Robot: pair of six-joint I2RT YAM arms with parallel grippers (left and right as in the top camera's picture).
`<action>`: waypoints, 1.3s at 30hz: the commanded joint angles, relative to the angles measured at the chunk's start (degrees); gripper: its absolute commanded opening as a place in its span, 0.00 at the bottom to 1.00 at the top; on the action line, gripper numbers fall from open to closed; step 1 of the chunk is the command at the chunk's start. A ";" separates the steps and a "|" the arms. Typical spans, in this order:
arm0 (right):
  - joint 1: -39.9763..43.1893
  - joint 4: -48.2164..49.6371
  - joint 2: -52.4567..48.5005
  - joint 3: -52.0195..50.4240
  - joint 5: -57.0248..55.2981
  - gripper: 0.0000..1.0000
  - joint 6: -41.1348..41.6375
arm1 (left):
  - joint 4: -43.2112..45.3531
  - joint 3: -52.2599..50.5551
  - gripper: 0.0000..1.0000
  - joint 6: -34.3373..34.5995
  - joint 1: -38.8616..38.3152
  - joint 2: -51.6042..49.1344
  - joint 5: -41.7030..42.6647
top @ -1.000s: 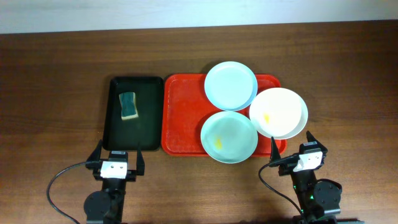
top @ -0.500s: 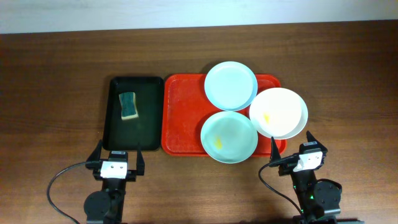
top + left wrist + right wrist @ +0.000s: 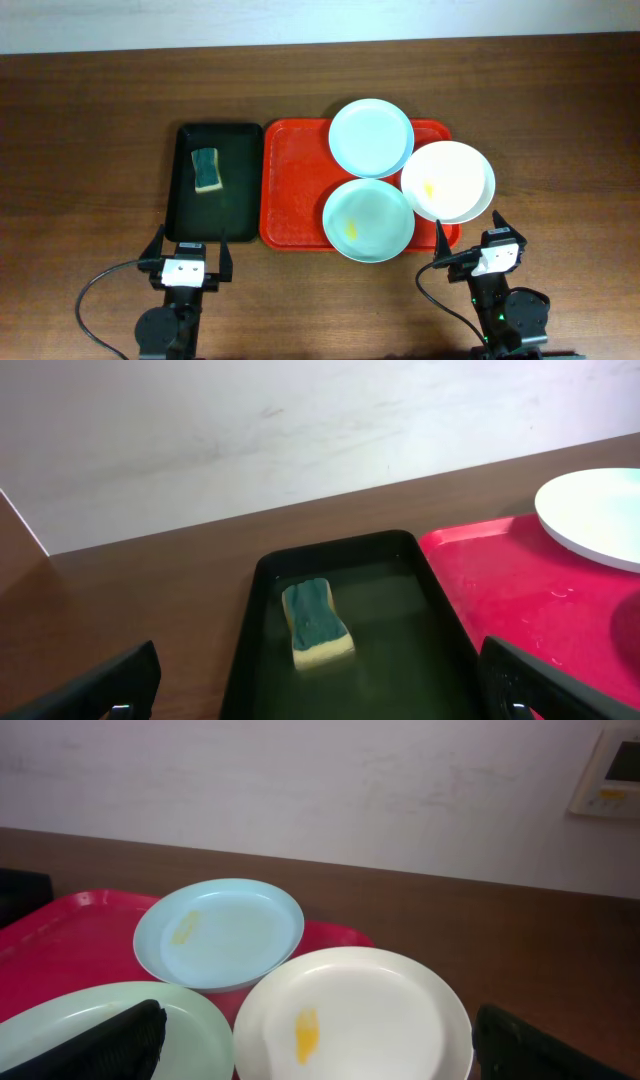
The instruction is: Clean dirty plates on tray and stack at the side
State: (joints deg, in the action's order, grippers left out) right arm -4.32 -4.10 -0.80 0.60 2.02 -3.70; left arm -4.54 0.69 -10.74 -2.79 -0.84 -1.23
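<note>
Jaws wide — far plate point(image 3: 240, 935) smear point(image 3: 186, 926) — right-wrist only

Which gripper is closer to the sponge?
Left. The left gripper is at the near end of the black tray holding the sponge; the right gripper is beside the white plate.

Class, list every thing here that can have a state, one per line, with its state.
far mint plate, dirty, faint yellow smear
near mint plate, dirty, yellow smear
white plate, dirty, yellow smear
sponge, lying in black tray, untouched
left gripper, open, empty
right gripper, open, empty
</note>
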 commanded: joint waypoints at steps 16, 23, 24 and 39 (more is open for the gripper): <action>-0.11 -0.22 0.28 -0.28 0.72 0.98 -0.37 | 0.66 -0.17 0.99 -1.38 -0.15 0.37 -5.20; -0.11 -0.22 0.28 -0.28 0.72 0.98 -0.37 | 1.09 -0.11 0.99 -1.33 -0.17 0.33 10.71; -0.11 -0.22 0.28 -0.28 0.72 0.98 -0.37 | 1.64 -0.11 0.99 -1.36 -0.17 0.33 13.14; -0.11 -0.22 0.28 -0.28 0.72 0.98 -0.37 | -8.22 27.06 0.99 2.51 -0.17 -9.79 21.00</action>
State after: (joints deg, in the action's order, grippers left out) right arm -4.32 -4.10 -0.80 0.60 2.00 -3.70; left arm -8.47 17.58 -9.19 -2.79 -5.28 18.26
